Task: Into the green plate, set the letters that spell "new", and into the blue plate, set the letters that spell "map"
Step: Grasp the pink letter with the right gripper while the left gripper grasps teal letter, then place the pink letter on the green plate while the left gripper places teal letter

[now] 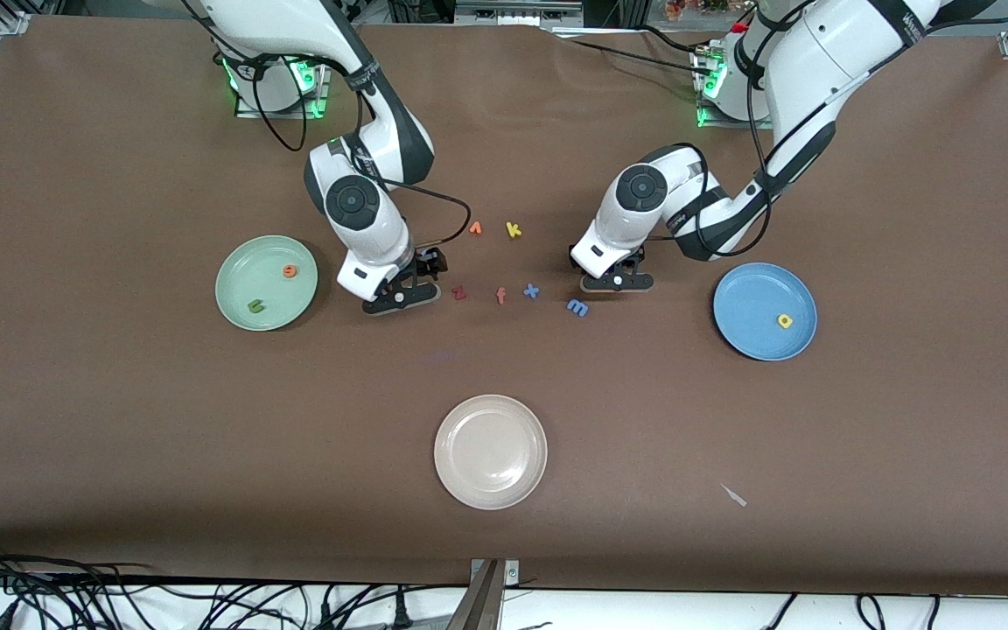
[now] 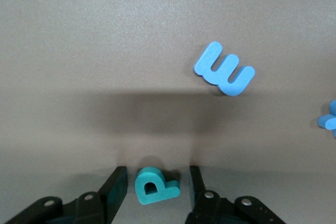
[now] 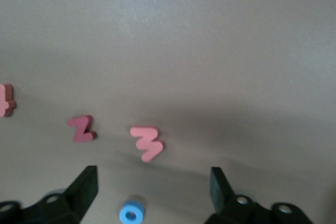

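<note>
Left gripper [image 2: 158, 187] is sitting low at mid-table, fingers [image 2: 114, 187] standing open on either side of the teal p [image 2: 155, 186], not yet touching it. Blue m [image 2: 224, 68] is lying just beside, away from the blue plate [image 1: 736, 328] holding the yellow a [image 1: 785, 321]. Right gripper [image 3: 155, 190] is hovering with jaws wide near the pinkish-red w [image 3: 147, 142], beside the dark red z [image 3: 81, 128]. Green plate [image 1: 237, 280], nearer the right arm's end, is carrying the orange e [image 1: 290, 271] and green n [image 1: 255, 306].

Teal p [image 2: 156, 186], blue m [image 2: 224, 68]

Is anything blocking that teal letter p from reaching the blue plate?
Nothing visible does. The teal p lies between the left end effector's fingers, and only bare table separates it from the blue plate.
</note>
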